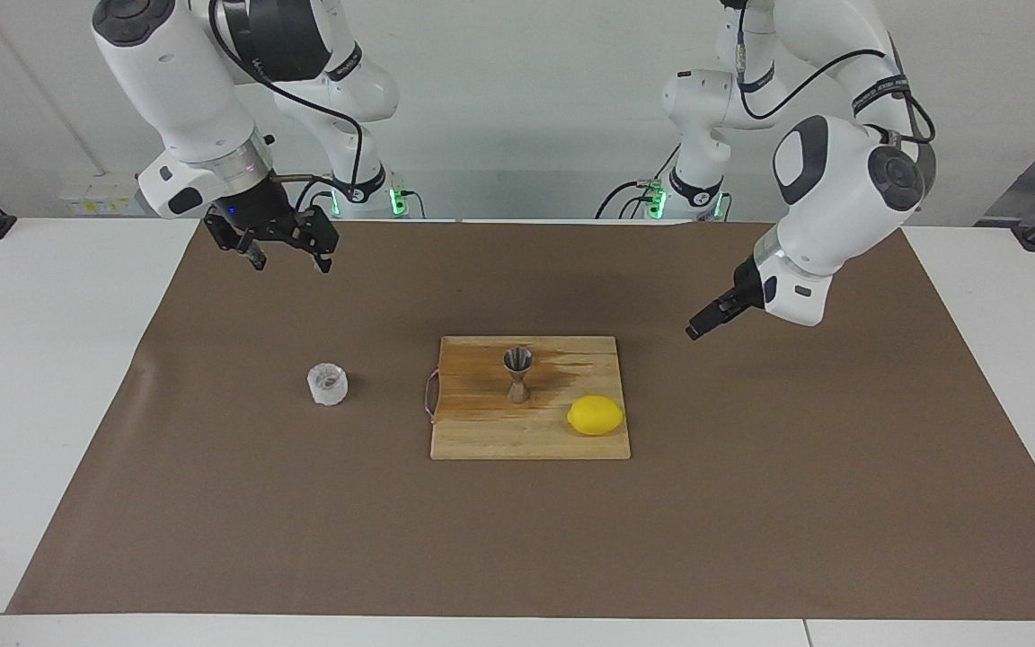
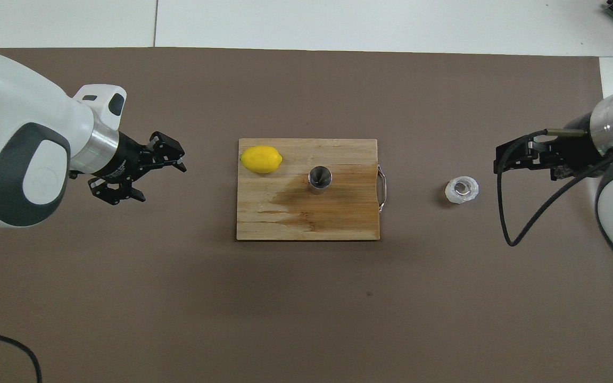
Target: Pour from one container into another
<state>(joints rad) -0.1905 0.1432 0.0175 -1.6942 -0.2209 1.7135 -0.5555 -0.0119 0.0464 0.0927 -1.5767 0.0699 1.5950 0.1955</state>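
We saw the clear faceted cup [image 1: 327,385] [image 2: 462,190] standing on the brown mat [image 1: 751,521] toward the right arm's end of the table, apart from the wooden board [image 1: 482,431] [image 2: 285,223]. The steel jigger [image 1: 517,374] [image 2: 320,178] stood upright on that board with a lemon [image 1: 595,415] [image 2: 261,159] just beside it. The right gripper [image 1: 287,261] [image 2: 497,165] hung over the mat with its fingers spread and empty, and the left gripper [image 1: 694,332] [image 2: 162,183] was likewise spread and empty over the mat at its own end.
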